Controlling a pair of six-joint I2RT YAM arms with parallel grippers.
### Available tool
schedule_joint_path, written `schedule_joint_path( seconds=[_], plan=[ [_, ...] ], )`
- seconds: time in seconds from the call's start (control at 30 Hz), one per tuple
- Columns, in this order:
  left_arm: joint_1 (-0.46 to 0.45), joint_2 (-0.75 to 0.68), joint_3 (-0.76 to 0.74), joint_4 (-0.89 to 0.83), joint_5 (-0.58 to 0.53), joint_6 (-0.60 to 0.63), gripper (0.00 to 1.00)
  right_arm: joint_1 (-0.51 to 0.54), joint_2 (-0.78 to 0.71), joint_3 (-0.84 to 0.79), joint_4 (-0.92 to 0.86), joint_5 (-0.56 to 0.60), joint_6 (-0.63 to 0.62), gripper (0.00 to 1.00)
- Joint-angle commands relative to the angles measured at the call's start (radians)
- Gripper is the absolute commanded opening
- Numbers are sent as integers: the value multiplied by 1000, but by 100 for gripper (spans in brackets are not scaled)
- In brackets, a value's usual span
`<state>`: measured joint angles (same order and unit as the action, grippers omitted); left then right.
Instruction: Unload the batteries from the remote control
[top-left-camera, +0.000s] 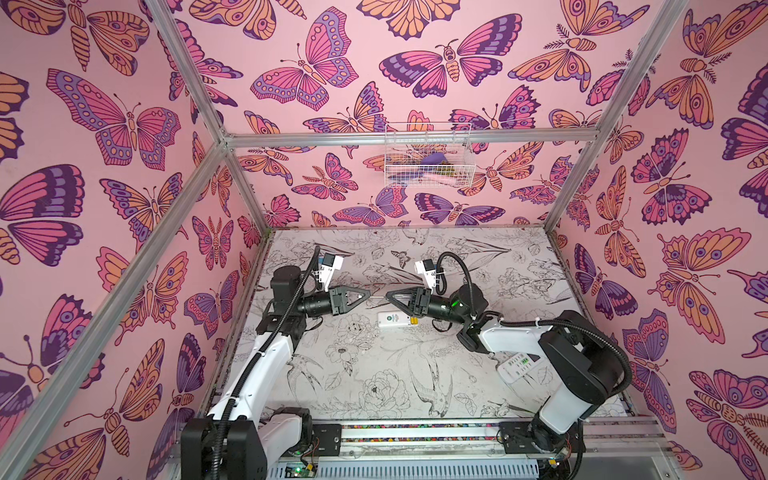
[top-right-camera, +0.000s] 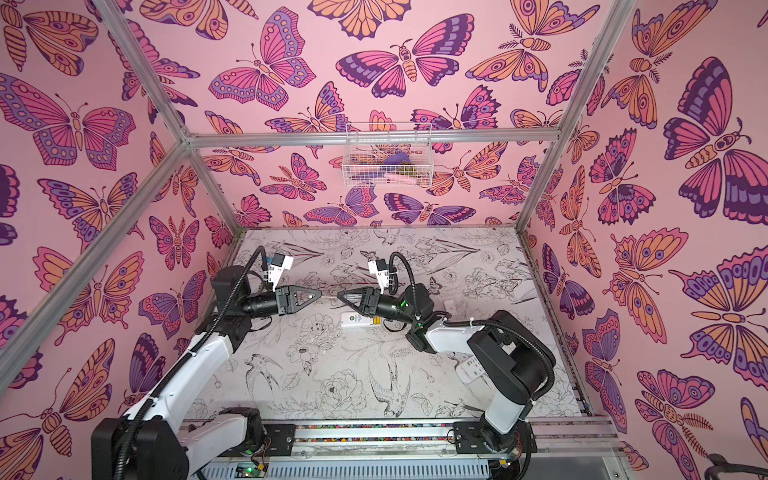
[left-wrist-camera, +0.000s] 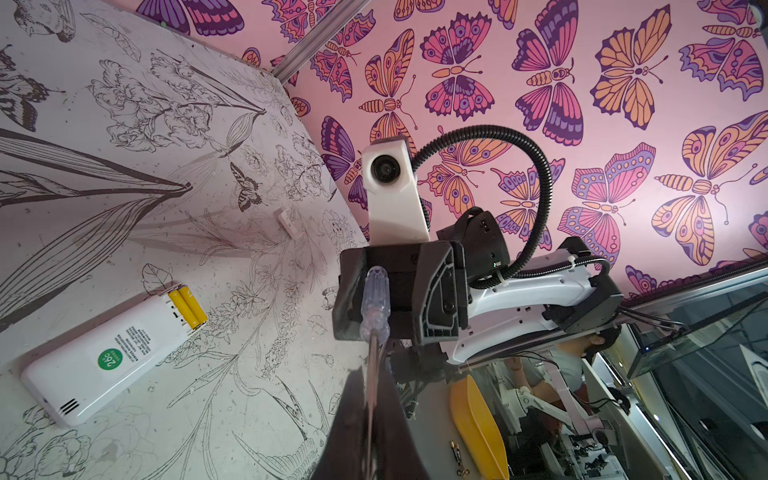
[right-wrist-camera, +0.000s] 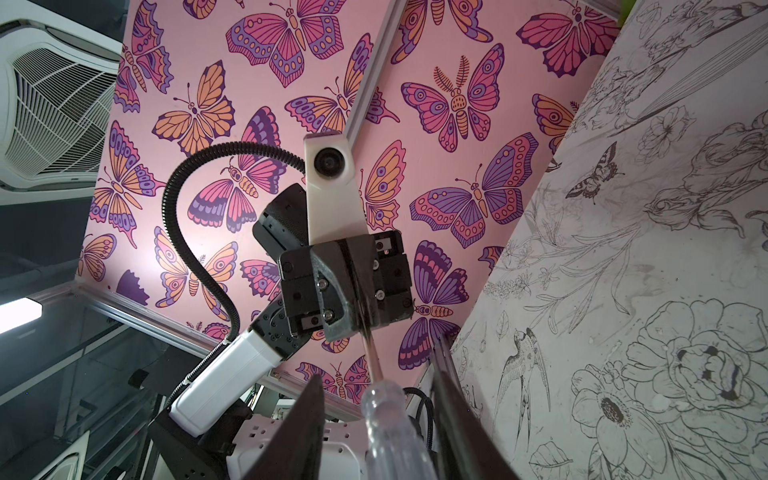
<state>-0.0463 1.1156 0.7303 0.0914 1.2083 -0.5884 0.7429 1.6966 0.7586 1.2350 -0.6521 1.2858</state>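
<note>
I have both arms raised over the middle of the worktop (top-left-camera: 374, 382), fingers pointing at each other along the 9-to-3 line in both top views. My left gripper (top-left-camera: 368, 296) has its fingers clamped together on the metal shaft of the screwdriver (top-left-camera: 377, 296), which spans the gap between the two grippers. My right gripper (top-left-camera: 388, 296) sits around the clear handle. In the right wrist view its fingers (right-wrist-camera: 307, 424) stand apart, with a gap showing on each side of the handle, so they are not gripping it. The remote (top-left-camera: 390, 320) lies back-up on the worktop at 5 o'clock of that gap, under the right gripper, touched by neither arm. Its compartment is uncovered, and the two yellow batteries (left-wrist-camera: 189, 307) sit side by side inside it, at the remote's 3 o'clock end. A second remote (top-left-camera: 519, 365) lies buttons-up at 4 o'clock, partly under my right arm. A small white cover (left-wrist-camera: 288, 219) lies flat on the worktop, well apart from the first remote. A wire basket (top-left-camera: 428, 158) hangs on the back wall at 12 o'clock.
</note>
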Motion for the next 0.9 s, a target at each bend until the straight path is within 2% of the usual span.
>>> schedule_joint_path(
  seconds=[0.0,0.1,0.2,0.4,0.63,0.67,0.73,0.8,0.87],
  plan=[
    [-9,19,-19,19,-22,13,0,18,0,39,115,-39,20,41],
    [-14,15,-23,21,-28,20,0,20,1,33,117,-49,3,39],
    [-12,16,-22,20,-23,18,0,21,8,36,116,-60,7,29],
    [-13,12,-28,22,-25,31,0,23,2,25,115,-85,-26,25],
    [-9,13,-26,21,-33,40,1,18,-7,6,112,-83,-54,1],
    [-6,13,-25,19,-33,49,10,13,-8,2,112,-77,-49,0],
    [7,13,-12,-3,-44,72,34,-3,-26,-21,112,-74,-47,0],
    [14,8,14,-64,-67,131,48,-19,-60,-52,102,-73,-64,0],
    [19,-2,38,-137,-85,211,56,-42,-107,-77,46,-78,-95,0]
  ],
)
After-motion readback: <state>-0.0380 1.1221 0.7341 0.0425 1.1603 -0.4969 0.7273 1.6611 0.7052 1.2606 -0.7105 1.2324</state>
